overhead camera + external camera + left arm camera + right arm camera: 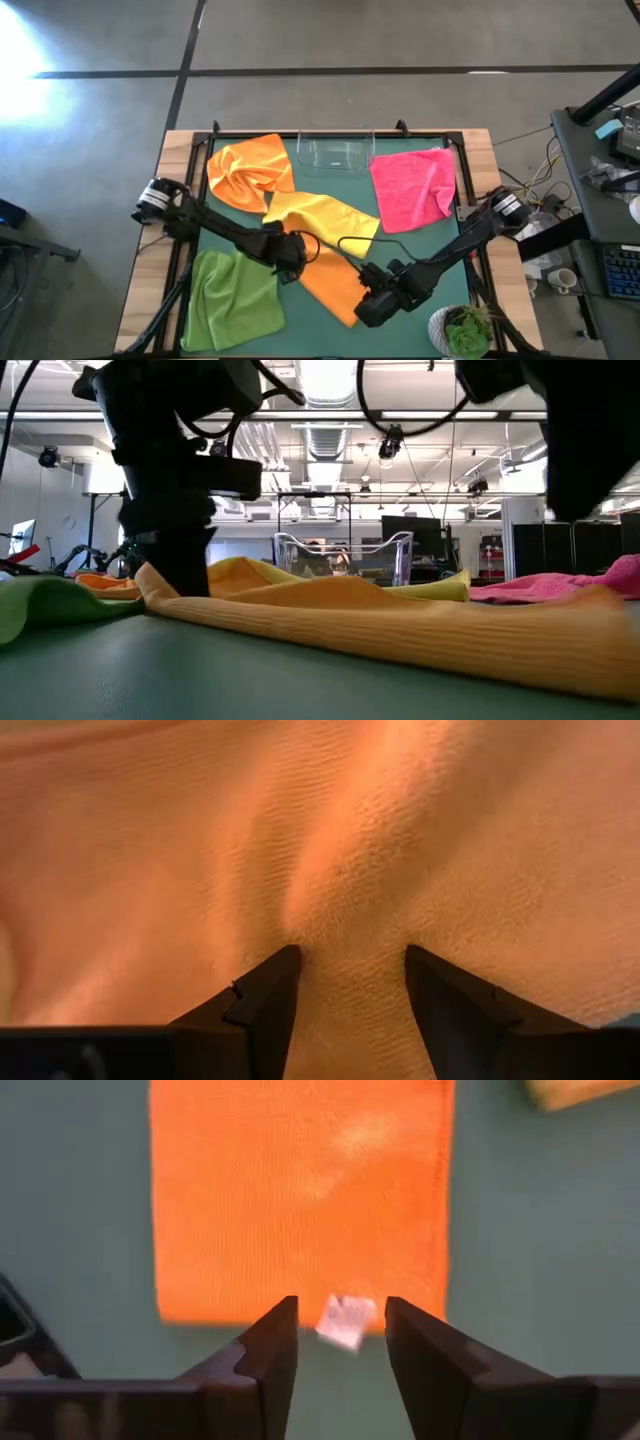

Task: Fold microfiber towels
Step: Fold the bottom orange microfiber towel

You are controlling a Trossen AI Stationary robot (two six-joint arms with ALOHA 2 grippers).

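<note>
Orange towel (400, 622) fills the low view's foreground, lying flat at lower centre of the green bench (420, 245). Left hand (290, 262) presses its parted fingers (262, 1005) into this towel's edge. Right hand (372, 303) hovers open, holding nothing, over the end carrying a white tag (345, 1320). Yellow towel (320, 215) overlaps its upper end.

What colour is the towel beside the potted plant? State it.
Orange towel; clearest in the high view.
</note>
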